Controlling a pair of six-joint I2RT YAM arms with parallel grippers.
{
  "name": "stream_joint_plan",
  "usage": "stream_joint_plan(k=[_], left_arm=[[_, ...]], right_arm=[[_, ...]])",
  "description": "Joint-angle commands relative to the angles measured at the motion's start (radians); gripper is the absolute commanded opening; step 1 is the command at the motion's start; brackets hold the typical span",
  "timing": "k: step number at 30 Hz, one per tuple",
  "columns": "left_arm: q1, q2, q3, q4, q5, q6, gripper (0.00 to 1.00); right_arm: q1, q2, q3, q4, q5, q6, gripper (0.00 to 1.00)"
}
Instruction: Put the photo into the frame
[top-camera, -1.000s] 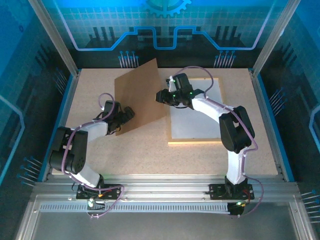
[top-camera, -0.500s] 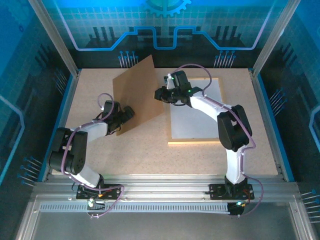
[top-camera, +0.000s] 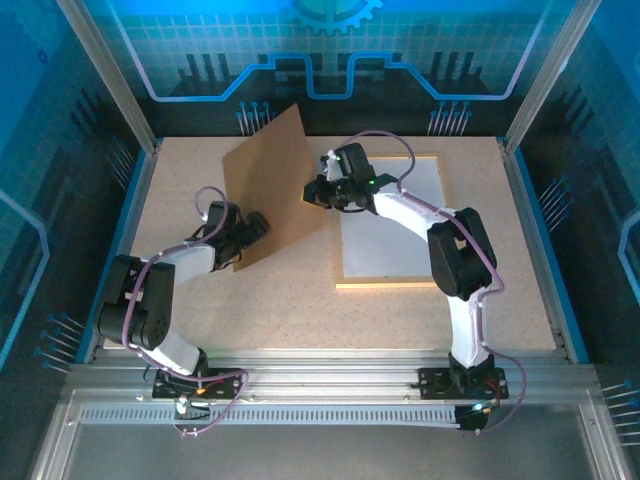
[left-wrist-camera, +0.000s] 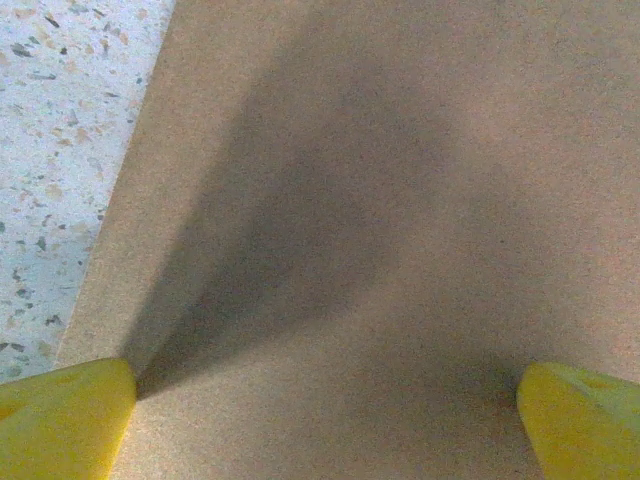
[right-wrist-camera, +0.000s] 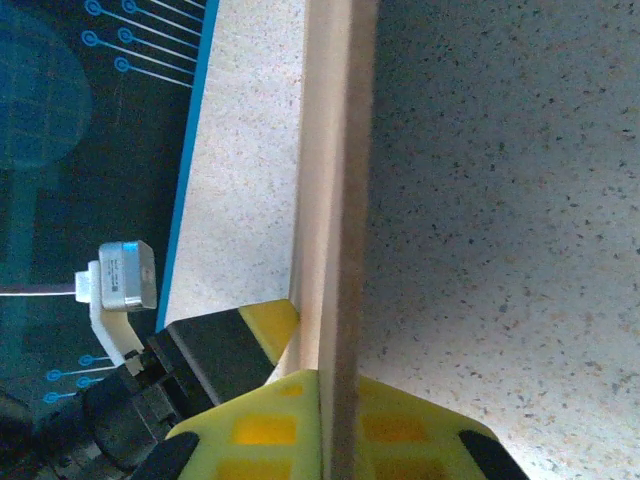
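Now the frame (top-camera: 390, 284) lies flat on the right half of the table (top-camera: 300, 310), holding a white sheet (top-camera: 385, 225) we cannot confirm as the photo; the brown backing board (top-camera: 268, 190) has swung further up and leftward, off it. The right gripper (top-camera: 316, 194) is newly clamped on the board's edge, the left gripper (top-camera: 250, 228) spread wide at its lower part: the frame, we judge, stands open for loading.

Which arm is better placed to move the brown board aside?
Right, probably: the right claw is shut on the brown board at its edge, holding it tilted up. The left claw is wide open facing the board, gripping nothing.
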Motion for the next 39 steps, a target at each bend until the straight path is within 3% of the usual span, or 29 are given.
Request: stream_joint_plan(k=[1,3,10,15,19,29,34,39], left_arm=[[-0.012,-0.029,-0.02,-0.047,0.08,0.017,0.99],[-0.012,-0.047,-0.009,-0.066,0.079,0.025,0.99],[-0.017,-0.134,0.028,-0.104,0.137,0.04,0.99],[-0.095,-0.193,0.096,-0.185,0.086,0.116,0.99],[-0.184,-0.174,0.185,-0.266,0.024,0.188,0.99],[-0.376,0.137,0.448,-0.389,-0.018,0.251,0.95],[-0.419,0.334,0.621,-0.45,-0.033,0.243,0.9],[-0.436,0.489,0.78,-0.52,-0.037,0.247,0.86]], right_arm=[[0.009,-0.03,0.019,0.009,-0.052,-0.065,0.04],[-0.008,-0.055,0.014,0.007,-0.072,-0.08,0.0],[-0.136,-0.203,-0.08,0.041,-0.168,-0.091,0.0],[-0.265,-0.321,-0.163,0.056,-0.217,-0.085,0.0],[-0.391,-0.403,-0.277,0.18,-0.282,-0.001,0.0],[-0.702,-0.563,-0.519,0.417,-0.357,0.149,0.0],[-0.833,-0.653,-0.597,0.395,-0.303,0.123,0.0],[-0.896,-0.758,-0.612,0.276,-0.223,0.024,0.0]])
